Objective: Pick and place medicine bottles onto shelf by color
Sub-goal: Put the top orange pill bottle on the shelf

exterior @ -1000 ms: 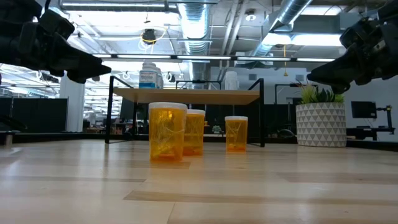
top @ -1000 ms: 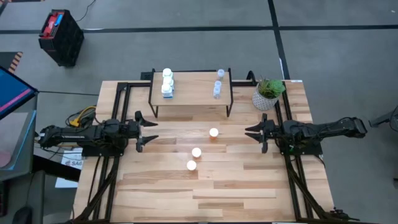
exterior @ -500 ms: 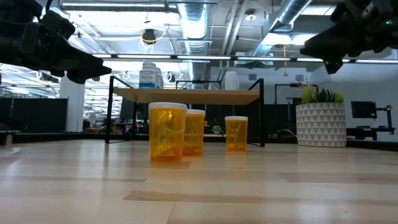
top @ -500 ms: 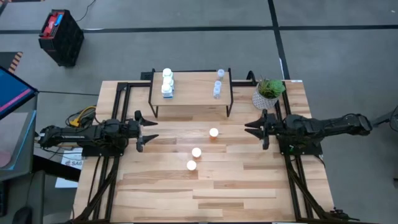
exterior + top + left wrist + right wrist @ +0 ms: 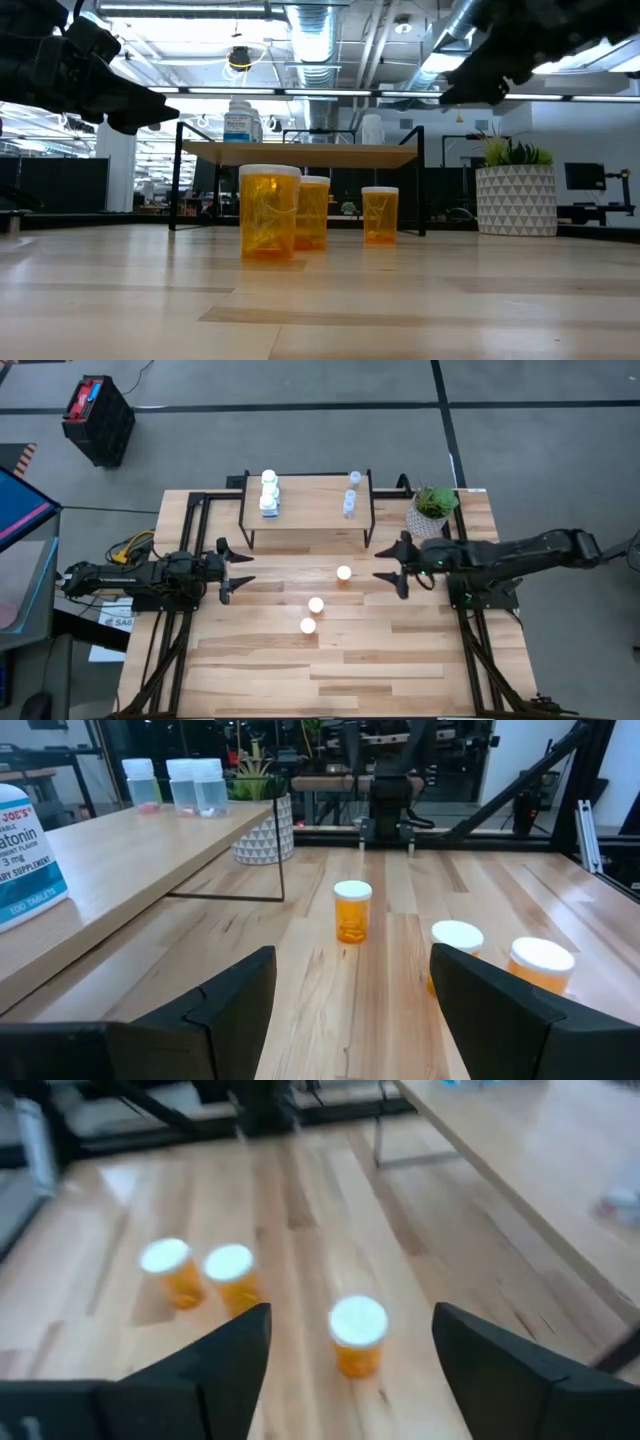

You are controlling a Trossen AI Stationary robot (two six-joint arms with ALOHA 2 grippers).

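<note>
Three orange bottles [image 5: 316,605] wait mid-table, unsorted; the right hand [image 5: 392,565], fingers wide, hovers at three o'clock of the nearest one [image 5: 344,573], needing descent and closure, while the left hand [image 5: 237,569] waits open.

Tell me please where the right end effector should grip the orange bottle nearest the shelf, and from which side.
Grip the orange bottle around its round body just under the white cap, coming from the right end effector's own side. It stands upright and apart from the other two, and the open fingers already face it.
</note>
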